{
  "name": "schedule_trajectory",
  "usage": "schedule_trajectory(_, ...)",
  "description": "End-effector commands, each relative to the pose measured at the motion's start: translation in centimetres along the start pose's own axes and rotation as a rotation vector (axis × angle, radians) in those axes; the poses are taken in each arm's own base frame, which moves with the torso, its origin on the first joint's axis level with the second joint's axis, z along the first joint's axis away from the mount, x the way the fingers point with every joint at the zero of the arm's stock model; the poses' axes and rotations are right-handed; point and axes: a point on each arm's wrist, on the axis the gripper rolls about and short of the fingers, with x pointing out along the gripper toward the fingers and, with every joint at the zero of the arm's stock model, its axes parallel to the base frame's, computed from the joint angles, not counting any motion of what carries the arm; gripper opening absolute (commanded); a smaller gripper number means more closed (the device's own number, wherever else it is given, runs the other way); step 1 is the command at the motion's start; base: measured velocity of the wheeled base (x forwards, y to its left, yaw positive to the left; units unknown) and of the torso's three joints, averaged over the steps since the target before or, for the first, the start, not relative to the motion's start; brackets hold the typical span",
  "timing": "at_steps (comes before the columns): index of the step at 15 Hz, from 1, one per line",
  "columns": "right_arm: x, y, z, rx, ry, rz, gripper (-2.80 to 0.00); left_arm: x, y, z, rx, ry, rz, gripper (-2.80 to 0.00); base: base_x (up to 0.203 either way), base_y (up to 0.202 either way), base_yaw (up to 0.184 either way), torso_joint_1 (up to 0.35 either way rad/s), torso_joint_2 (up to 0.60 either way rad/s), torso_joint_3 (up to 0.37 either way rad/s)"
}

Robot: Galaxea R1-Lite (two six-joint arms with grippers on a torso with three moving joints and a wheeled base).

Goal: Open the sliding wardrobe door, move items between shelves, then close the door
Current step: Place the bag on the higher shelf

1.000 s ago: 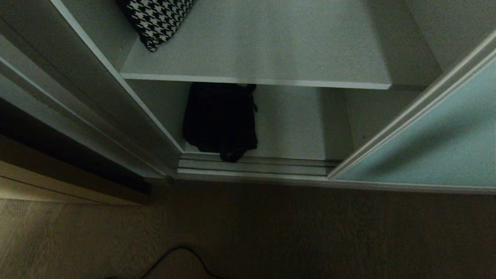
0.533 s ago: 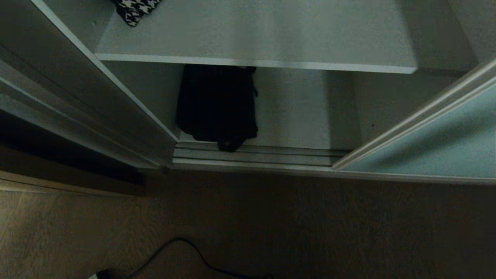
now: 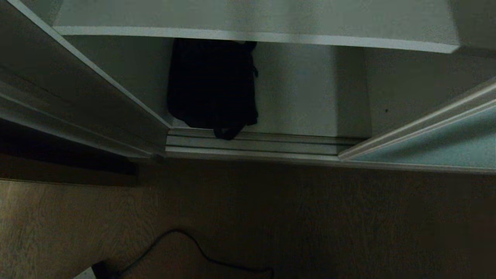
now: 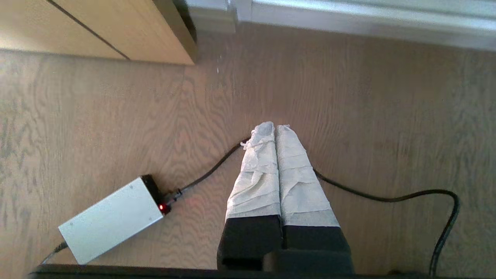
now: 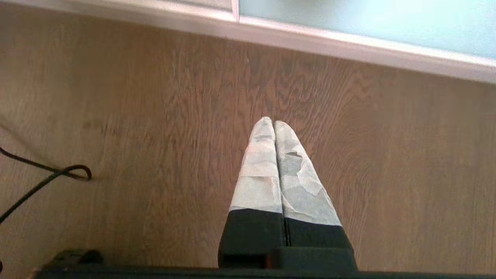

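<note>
The wardrobe stands open in the head view. Its frosted pale blue-green sliding door (image 3: 445, 147) is slid to the right. A floppy black bag (image 3: 211, 85) lies on the bottom shelf (image 3: 298, 93), its lower tip over the floor track. A pale upper shelf (image 3: 252, 19) runs across above it. The houndstooth bag is out of view. Neither arm shows in the head view. My left gripper (image 4: 274, 126) points down over the wood floor, shut and empty. My right gripper (image 5: 273, 122) does the same near the door's bottom rail (image 5: 348, 42), shut and empty.
A ribbed silver floor track (image 3: 252, 145) fronts the compartment. A beige wooden panel (image 4: 97, 27) stands at the left. A silver power box (image 4: 110, 219) with a red light and its black cable (image 4: 387, 197) lie on the wood floor below the arms.
The head view has tipped downward: shelves and door slid up the picture, the houndstooth bag left the top edge, and more floor with the cable and box came in. Nothing itself moved.
</note>
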Motion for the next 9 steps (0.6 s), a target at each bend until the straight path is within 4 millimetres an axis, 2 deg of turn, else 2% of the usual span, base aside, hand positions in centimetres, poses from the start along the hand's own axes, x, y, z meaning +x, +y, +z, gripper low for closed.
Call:
schedule_trajectory(1, 0.00, 0.00, -0.05, 0.000, 0.000, 0.000, -2.80, 0.03, 0.00, -0.03, -0.002, 0.004, 0.001, -2.80, 0.000, 0.000, 0.000, 0.002, 0.00, -0.191)
schedule_trajectory(4, -0.01, 0.00, 0.00, 0.000, -0.001, 0.000, -2.80, 0.03, 0.00, -0.05, 0.006, 0.005, -0.001, -2.80, 0.000, 0.000, 0.000, 0.005, 0.00, -0.123)
schedule_trajectory(9, -0.01, 0.00, 0.00, 0.000, -0.001, 0.000, -2.80, 0.01, 0.07, -0.02, -0.059, 0.000, 0.030, -2.80, 0.000, 0.000, 0.000, 0.001, 0.00, -0.008)
